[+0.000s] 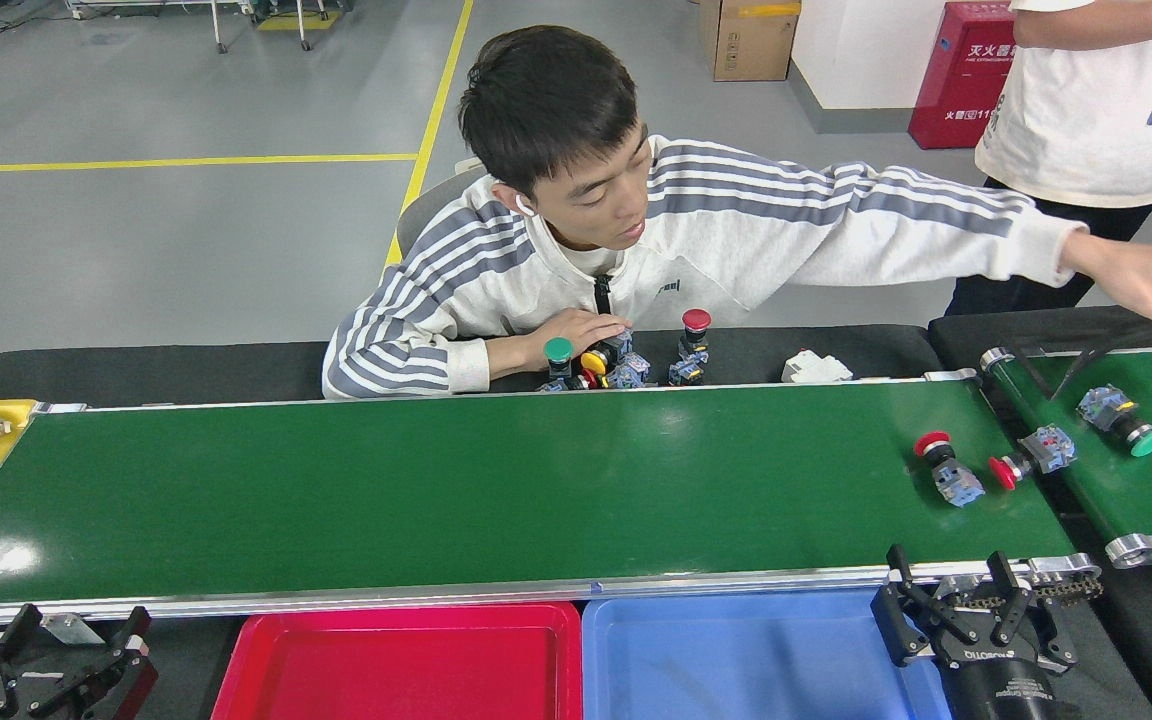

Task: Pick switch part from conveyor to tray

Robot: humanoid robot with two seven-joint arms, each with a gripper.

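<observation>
Beside the conveyor (pixel 436 480), right pincer (pixel 956 612) gapes wide, touching nothing.

A person in a striped sweatshirt (pixel 736 240) leans over the black worktop (pixel 136 370), near a cardboard box (pixel 748 38) and red cabinet (pixel 966 75).

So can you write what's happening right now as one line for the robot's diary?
conveyor: two red-capped switch parts at right end | red tray, blue tray: empty | left gripper: open | right gripper: open

Bright, even overhead light; glare patch on the conveyor (pixel 6 555); sharp focus.
</observation>
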